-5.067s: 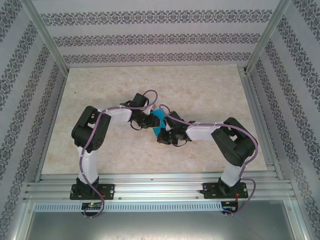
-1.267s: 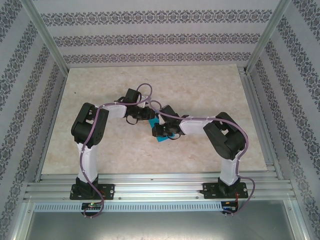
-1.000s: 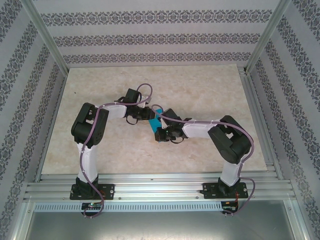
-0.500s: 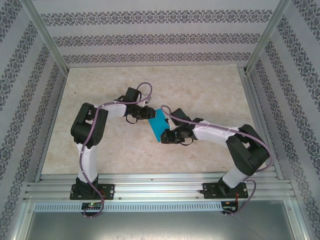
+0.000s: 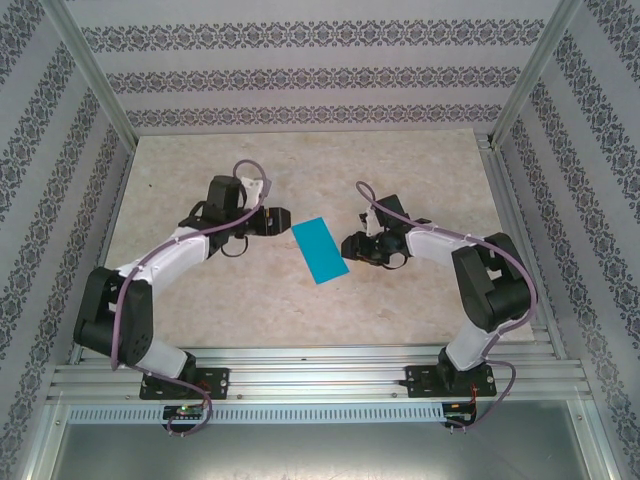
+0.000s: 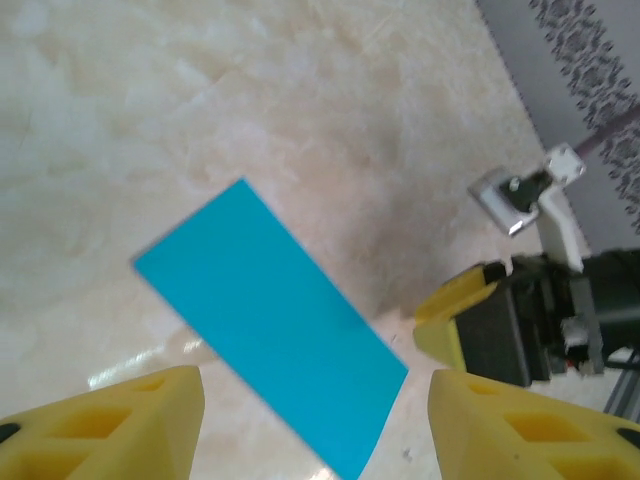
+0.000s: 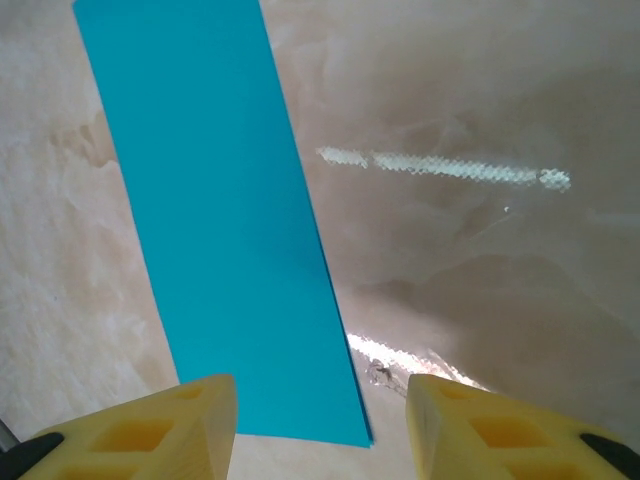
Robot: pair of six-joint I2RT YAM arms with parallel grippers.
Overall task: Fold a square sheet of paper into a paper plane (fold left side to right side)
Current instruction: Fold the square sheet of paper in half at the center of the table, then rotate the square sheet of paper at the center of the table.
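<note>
Though spread apart, pinching nothing: left gripper (image 5: pixel 281 220) and right gripper (image 5: pixel 349 245), two in all. Between them, held by neither, one square sheet of paper (image 5: pixel 320 251) (folded to a narrow teal rectangle), flat and slantwise on the table (image 5: pixel 200 170). Far corner just beside the left gripper's tips; near end close to the right gripper's. From each wrist, seen lying just ahead.

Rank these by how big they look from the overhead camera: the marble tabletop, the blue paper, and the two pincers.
1. the marble tabletop
2. the blue paper
3. the left pincer and the right pincer: they look alike, so unranked.
</note>
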